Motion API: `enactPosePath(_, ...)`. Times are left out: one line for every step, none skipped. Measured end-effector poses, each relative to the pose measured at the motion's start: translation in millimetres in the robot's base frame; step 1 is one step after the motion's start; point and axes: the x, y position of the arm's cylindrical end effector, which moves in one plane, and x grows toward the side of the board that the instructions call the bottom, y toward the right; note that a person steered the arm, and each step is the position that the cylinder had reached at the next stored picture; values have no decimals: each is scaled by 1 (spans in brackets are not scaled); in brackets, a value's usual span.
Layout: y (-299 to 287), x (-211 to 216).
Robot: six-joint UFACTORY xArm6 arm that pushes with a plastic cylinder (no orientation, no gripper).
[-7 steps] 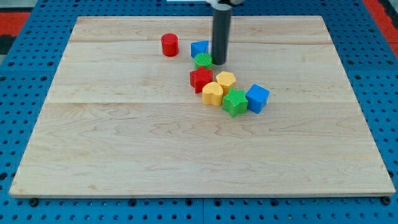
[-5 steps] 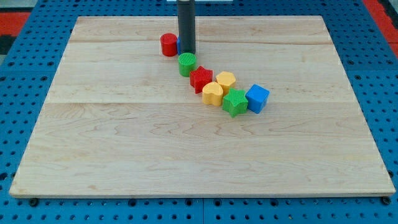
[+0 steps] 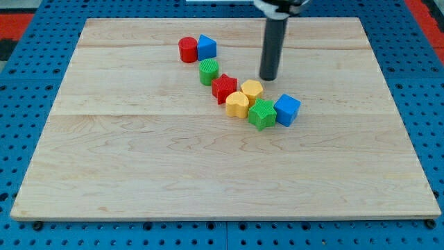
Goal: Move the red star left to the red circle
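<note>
The red star [image 3: 224, 89] lies near the board's middle, touching a green cylinder [image 3: 209, 71] at its upper left and a yellow heart [image 3: 237, 105] at its lower right. The red circle [image 3: 188, 50] stands toward the view's top, with a blue block [image 3: 206, 46] against its right side. My tip [image 3: 268, 78] is to the right of the red star and slightly above it, just above a yellow hexagon [image 3: 252, 89], touching no block.
A green star [image 3: 262, 114] and a blue cube [image 3: 287, 110] close the curved row at the view's right. The wooden board [image 3: 139, 167] rests on a blue pegboard.
My tip swept left, pushing the blue block against the red circle and the green cylinder left, then moved back right to above the yellow hexagon. The red star stayed put.
</note>
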Motion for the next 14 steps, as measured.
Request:
enactPosePath(-29, 31)
enactPosePath(-77, 51)
enactPosePath(-114, 53)
enactPosePath(-134, 52)
enactPosePath(-162, 38)
enactPosePath(-185, 14)
enactPosePath(-187, 21)
enactPosePath(-174, 67)
enactPosePath(-147, 87)
enactPosePath(-118, 75)
enactPosePath(-115, 51)
enactPosePath(-120, 31)
enactPosePath(-149, 18)
enactPosePath(-171, 8)
